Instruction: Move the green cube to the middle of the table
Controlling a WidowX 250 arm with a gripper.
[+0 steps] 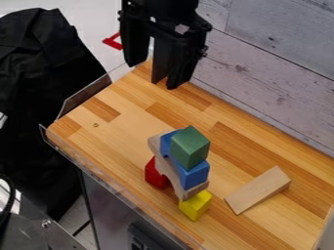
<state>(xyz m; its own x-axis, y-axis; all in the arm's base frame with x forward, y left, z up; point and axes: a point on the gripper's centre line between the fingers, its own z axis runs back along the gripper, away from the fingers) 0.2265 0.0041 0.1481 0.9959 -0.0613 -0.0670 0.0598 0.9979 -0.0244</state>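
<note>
The gripper (pixel 153 73) hangs at the top of the camera view, open with nothing between its fingers, up and to the left of the block stack. A green cube (pixel 190 147) is on top of the stack, resting on blue blocks (pixel 193 175). Under the blue blocks lies a natural wood arch (pixel 171 171). A red block (pixel 155 174) is below the arch's left part and a yellow block (pixel 196 205) below its lower right end. Gripper and green cube are well apart. The wooden table (pixel 124 134) carries the whole stack.
A plain wooden wedge-like block (pixel 258 190) lies to the right of the stack. A clear raised edge (pixel 98 163) runs along the table's left front side. The grey plank wall (pixel 261 83) borders the back right. Black cloth (pixel 46 97) hangs beyond the left side.
</note>
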